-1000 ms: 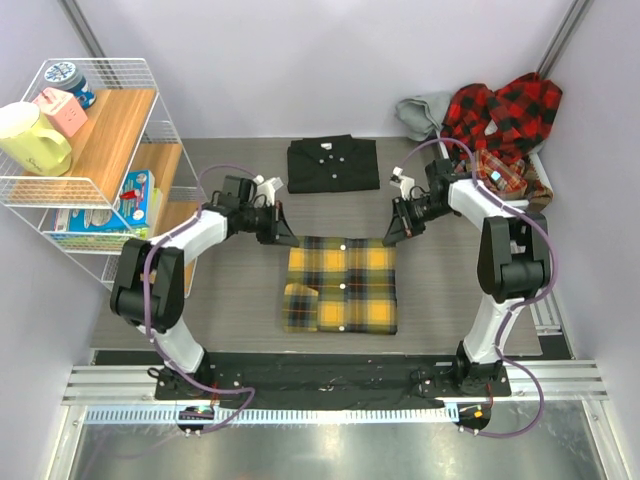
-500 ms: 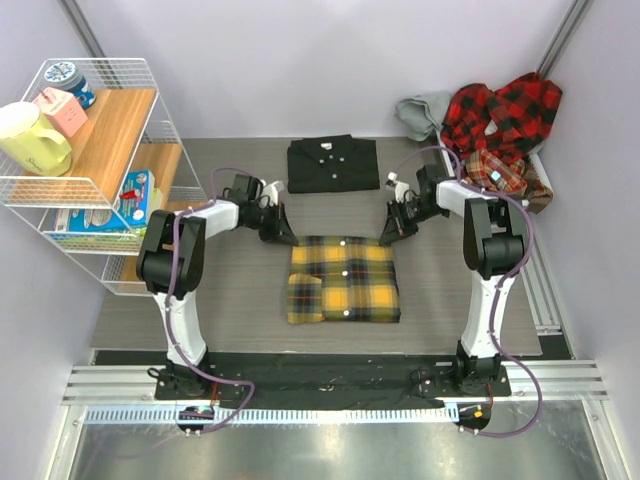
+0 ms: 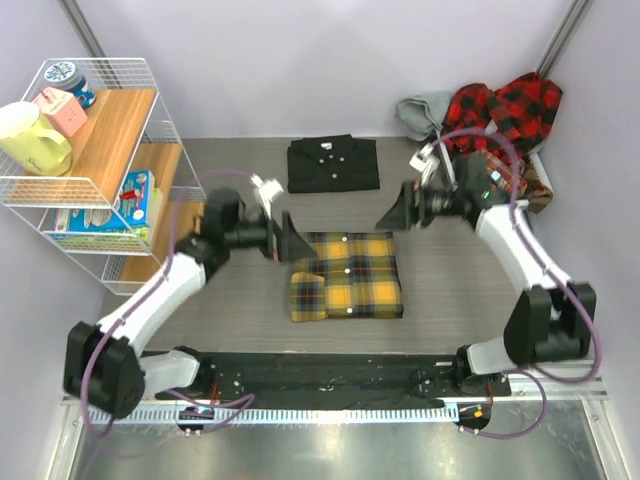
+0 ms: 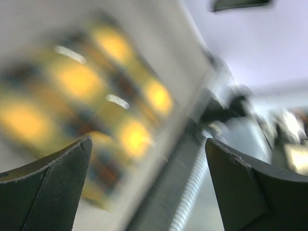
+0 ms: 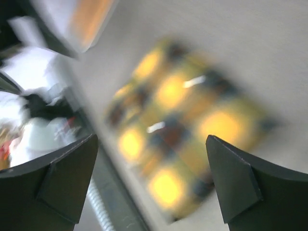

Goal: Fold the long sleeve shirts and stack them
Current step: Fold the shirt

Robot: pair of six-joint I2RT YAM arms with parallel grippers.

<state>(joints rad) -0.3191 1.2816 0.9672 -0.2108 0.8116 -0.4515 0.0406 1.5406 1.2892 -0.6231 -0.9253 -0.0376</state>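
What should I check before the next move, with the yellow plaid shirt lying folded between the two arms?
1. Left jaws open, nothing between them: ok.
2. Right jaws open, nothing between them: ok.
3. Yellow plaid shirt folded flat: ok.
4. That shirt stacked on the black shirt: not ok, the two lie apart.
5. Red plaid shirts folded: not ok, heaped in the far right corner.
6. Wrist views sharp enough to aim by: not ok, both blurred.

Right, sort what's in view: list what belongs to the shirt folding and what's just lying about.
Job: folded yellow plaid shirt; folded black shirt; heaped red plaid shirts.
Lying about: wire rack; pale yellow mug; pink container; blue tin; teal packet; grey garment, kind unclear.
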